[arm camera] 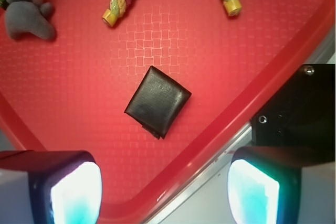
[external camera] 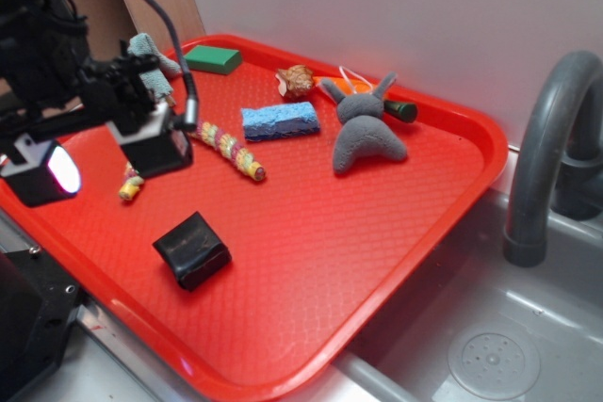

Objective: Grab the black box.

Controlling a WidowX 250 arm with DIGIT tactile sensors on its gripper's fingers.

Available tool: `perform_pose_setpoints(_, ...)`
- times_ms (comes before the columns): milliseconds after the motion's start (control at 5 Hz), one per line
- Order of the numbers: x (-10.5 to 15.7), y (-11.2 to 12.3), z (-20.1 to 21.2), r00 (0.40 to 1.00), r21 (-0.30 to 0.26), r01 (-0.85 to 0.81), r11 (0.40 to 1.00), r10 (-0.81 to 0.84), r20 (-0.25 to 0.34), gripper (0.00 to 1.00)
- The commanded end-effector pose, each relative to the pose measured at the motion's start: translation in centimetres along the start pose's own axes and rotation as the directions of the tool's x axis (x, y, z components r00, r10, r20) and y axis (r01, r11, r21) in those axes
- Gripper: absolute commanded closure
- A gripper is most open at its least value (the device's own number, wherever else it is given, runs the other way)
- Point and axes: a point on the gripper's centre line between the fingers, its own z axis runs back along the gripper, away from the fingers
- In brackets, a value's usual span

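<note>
1. Black box [arm camera: 157, 101] lies on red tray [arm camera: 220, 40], near its front rim, rotated diagonally.
2. Gripper [arm camera: 164, 192] hovers spread and empty, box ahead between the pads [arm camera: 76, 195], untouched.

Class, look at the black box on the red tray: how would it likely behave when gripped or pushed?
The black box looks glossy, so it may be somewhat slippery. Its flat faces lie flush on the tray, so it should slide, not roll. The wrinkled skin suggests a slightly soft covering that may give a little between the jaws.
</note>
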Motion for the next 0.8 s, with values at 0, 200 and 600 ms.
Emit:
perform_pose_setpoints(0,-0.4,0.3,-3.4,0.999,0.030,-0.046,0.999,0.045,0.009,0.00)
perform_pose_setpoints(200,-0.3,0.4,-4.9,0.999,0.027,-0.053,0.998,0.053,0.007,0.00)
perform_pose_setpoints(600,2.3,-2.3,-7.5,0.993,0.064,-0.121,0.991,0.121,0.009,0.00)
